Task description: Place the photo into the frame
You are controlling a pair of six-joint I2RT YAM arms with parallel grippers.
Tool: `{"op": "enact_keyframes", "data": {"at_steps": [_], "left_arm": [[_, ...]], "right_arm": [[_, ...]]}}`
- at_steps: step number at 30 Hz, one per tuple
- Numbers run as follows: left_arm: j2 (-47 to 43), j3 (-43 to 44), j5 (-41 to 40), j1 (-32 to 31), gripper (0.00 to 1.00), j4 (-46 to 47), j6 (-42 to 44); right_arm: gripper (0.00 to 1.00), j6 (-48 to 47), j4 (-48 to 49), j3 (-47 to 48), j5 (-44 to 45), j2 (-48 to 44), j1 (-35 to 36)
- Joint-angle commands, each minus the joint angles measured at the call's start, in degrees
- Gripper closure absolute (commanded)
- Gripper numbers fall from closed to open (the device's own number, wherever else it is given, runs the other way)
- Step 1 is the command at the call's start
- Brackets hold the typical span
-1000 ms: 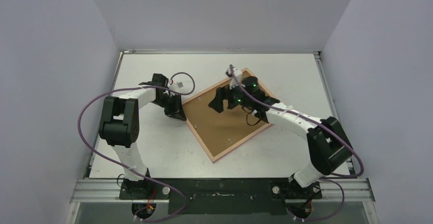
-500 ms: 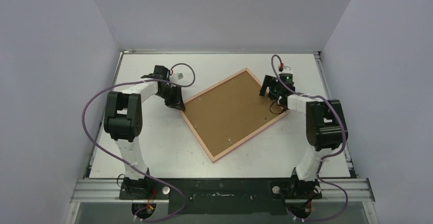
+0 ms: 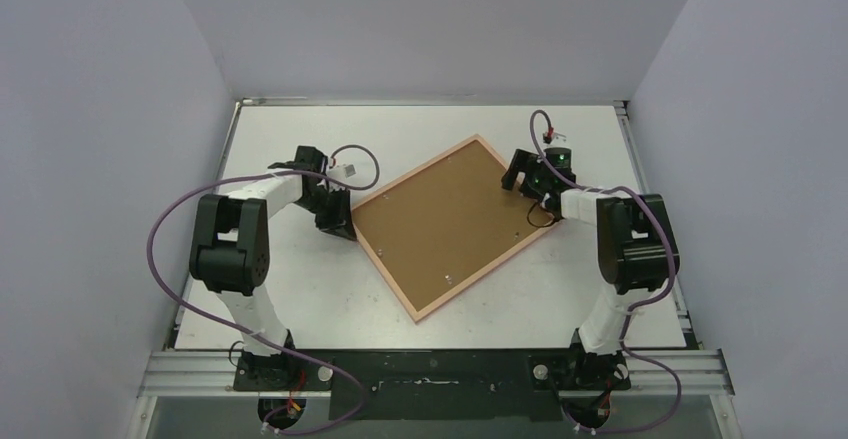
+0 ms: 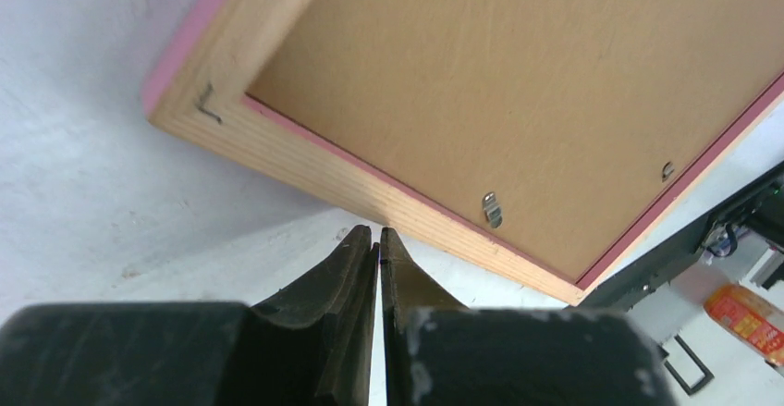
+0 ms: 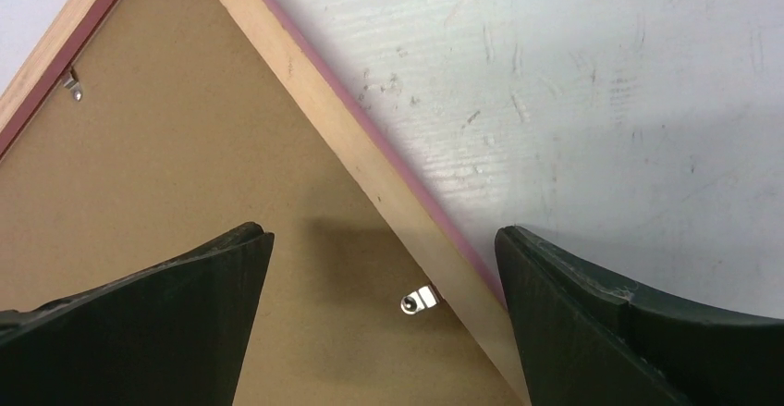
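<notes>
The frame (image 3: 384,262) lies face down and turned like a diamond in the middle of the table. Its pink border surrounds the brown backing panel (image 3: 440,224). The photo is hidden. My left gripper (image 3: 338,223) is shut and empty at the frame's left corner. In the left wrist view its tips (image 4: 374,232) sit right at the frame's pale wooden edge (image 4: 305,161). My right gripper (image 3: 517,173) is open low over the frame's upper right edge. In the right wrist view its jaws (image 5: 377,237) straddle that edge (image 5: 370,179) without touching it.
Small metal tabs (image 5: 421,301) (image 4: 493,209) sit along the inner rim of the backing panel. White tabletop (image 3: 300,289) surrounds the frame, with walls close on three sides and a metal rail (image 3: 440,369) at the near edge.
My right gripper has swung from over the middle of the backing panel to the frame's upper right edge. The frame has slid slightly left. The left gripper stays shut at the left corner.
</notes>
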Motion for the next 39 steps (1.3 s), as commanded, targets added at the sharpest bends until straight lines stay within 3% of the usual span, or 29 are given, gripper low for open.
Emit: {"op": "enact_keyframes", "data": {"at_steps": [1, 7, 17, 25, 33, 39], "left_arm": [[-1.85, -1.39, 1.73, 1.45, 0.94, -3.66, 3.59], [-6.28, 3.77, 3.81, 3.32, 0.92, -6.49, 7.63], [-4.52, -3.01, -3.33, 6.04, 0.94, -7.04, 9.7], [-8.16, -0.26, -1.62, 10.36, 0.94, -11.28, 13.55], [0.15, -1.39, 1.71, 9.64, 0.93, -8.39, 12.33], [5.3, 2.93, 2.18, 4.7, 0.93, -5.06, 9.37]], "right_arm": [[0.04, 2.87, 0.77, -5.38, 0.48, -6.22, 2.36], [0.02, 4.89, -2.32, -11.38, 5.87, -12.87, 6.57], [0.02, 13.52, -12.3, -20.85, 16.4, -26.27, 14.73], [0.02, 14.18, -21.47, -17.08, 26.56, -40.22, 16.48], [0.02, 15.78, -18.99, -15.93, 19.93, -43.29, 17.41], [0.02, 18.23, -14.16, -17.19, 14.95, -40.76, 22.29]]}}
